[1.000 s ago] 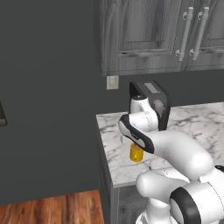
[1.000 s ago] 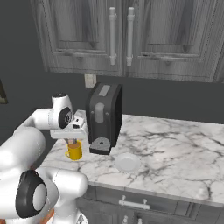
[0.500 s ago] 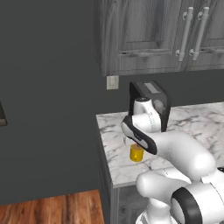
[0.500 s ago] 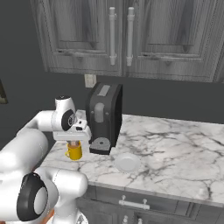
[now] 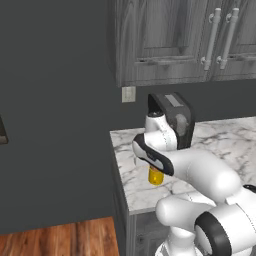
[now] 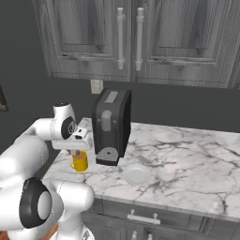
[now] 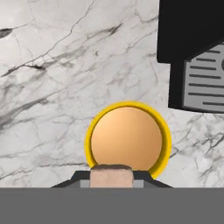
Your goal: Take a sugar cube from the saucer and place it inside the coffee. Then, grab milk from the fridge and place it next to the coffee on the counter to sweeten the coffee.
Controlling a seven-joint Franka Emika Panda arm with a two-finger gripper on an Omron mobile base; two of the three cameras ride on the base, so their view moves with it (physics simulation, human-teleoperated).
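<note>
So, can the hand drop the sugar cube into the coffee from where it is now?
Probably yes. In the hand view the hand, shut on the sugar cube, sits right above the coffee, whose open top faces it with nothing between. The coffee machine stands off to the side.

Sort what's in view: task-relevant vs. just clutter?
Job:
sugar cube, pinched in the shut gripper
coffee, right below it
saucer
counter

Lying about:
coffee machine
upper cabinets
wall outlet
</note>
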